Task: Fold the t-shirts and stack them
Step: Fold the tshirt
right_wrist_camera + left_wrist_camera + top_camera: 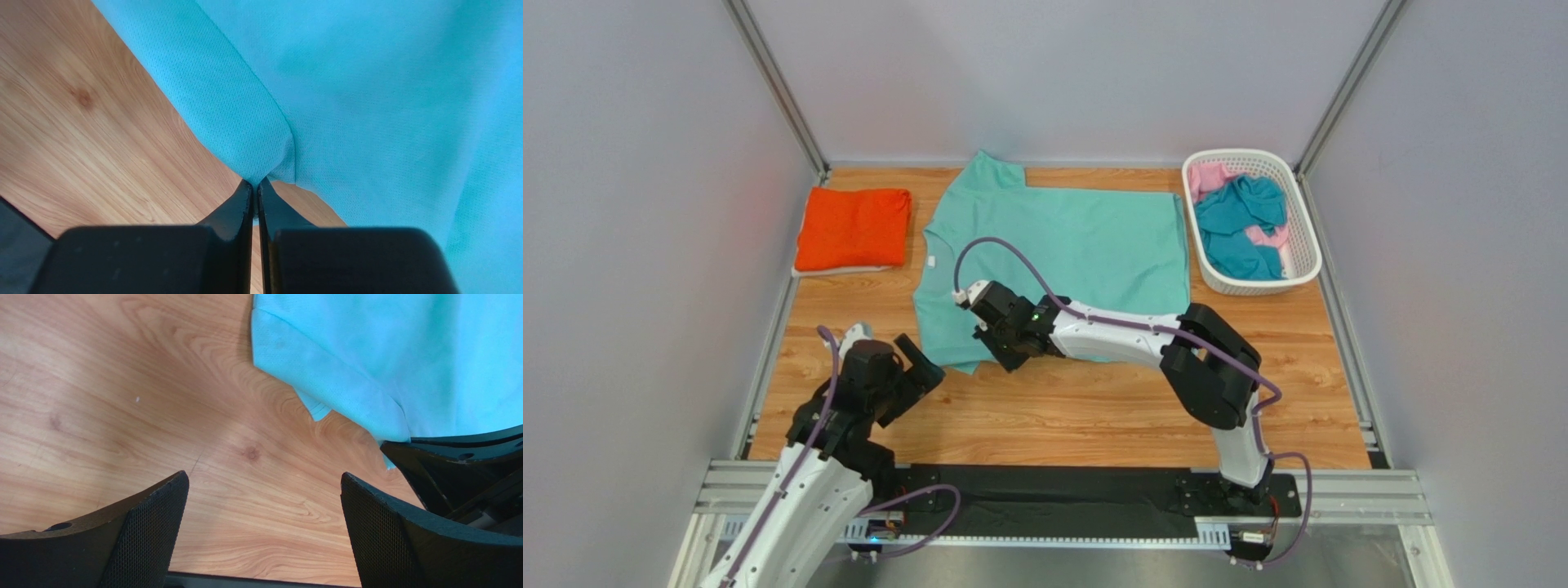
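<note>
A light mint-green t-shirt (1063,251) lies spread on the wooden table, collar to the left. My right gripper (995,349) is shut on its near sleeve corner; in the right wrist view the cloth (368,92) is pinched between the closed fingertips (256,184). My left gripper (918,368) is open and empty over bare wood, just left of that sleeve (331,380). A folded orange t-shirt (852,229) lies at the back left. Darker teal (1241,227) and pink (1212,179) t-shirts lie bunched in the basket.
A white slotted plastic basket (1308,251) stands at the back right. Grey walls with metal frame rails enclose the table on three sides. The right gripper's black body (466,471) shows at the right edge of the left wrist view.
</note>
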`<action>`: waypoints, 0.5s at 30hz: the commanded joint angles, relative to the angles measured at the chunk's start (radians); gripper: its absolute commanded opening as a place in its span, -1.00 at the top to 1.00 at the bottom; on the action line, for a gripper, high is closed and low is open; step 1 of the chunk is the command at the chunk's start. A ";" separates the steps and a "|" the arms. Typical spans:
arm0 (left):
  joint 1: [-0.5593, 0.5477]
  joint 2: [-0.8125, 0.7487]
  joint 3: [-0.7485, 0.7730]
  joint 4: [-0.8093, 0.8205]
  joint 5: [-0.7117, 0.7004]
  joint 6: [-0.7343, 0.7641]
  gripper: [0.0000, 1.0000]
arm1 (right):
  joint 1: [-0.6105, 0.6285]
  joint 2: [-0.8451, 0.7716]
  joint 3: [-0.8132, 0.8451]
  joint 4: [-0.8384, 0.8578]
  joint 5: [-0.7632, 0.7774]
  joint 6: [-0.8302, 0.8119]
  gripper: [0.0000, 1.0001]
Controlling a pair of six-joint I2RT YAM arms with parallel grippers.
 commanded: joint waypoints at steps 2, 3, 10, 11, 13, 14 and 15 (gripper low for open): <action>0.001 0.036 -0.011 0.134 0.066 0.047 -1.00 | -0.060 -0.052 0.086 -0.028 -0.050 0.111 1.00; 0.001 0.050 -0.020 0.149 0.070 0.047 -1.00 | -0.084 -0.051 0.092 -0.031 -0.109 0.139 1.00; 0.001 0.181 -0.047 0.350 0.147 0.059 -0.99 | -0.132 -0.019 0.137 -0.039 -0.251 0.200 0.99; 0.001 0.204 -0.043 0.366 0.153 0.059 -0.97 | -0.134 -0.002 0.141 -0.039 -0.258 0.207 0.99; 0.001 0.270 -0.043 0.411 0.155 0.062 -0.93 | -0.144 0.012 0.150 -0.047 -0.269 0.231 0.99; 0.001 0.292 -0.041 0.429 0.158 0.064 -0.91 | -0.149 0.021 0.160 -0.047 -0.271 0.242 0.99; -0.001 0.335 -0.038 0.445 0.164 0.065 -0.83 | -0.158 0.035 0.164 -0.047 -0.280 0.249 0.99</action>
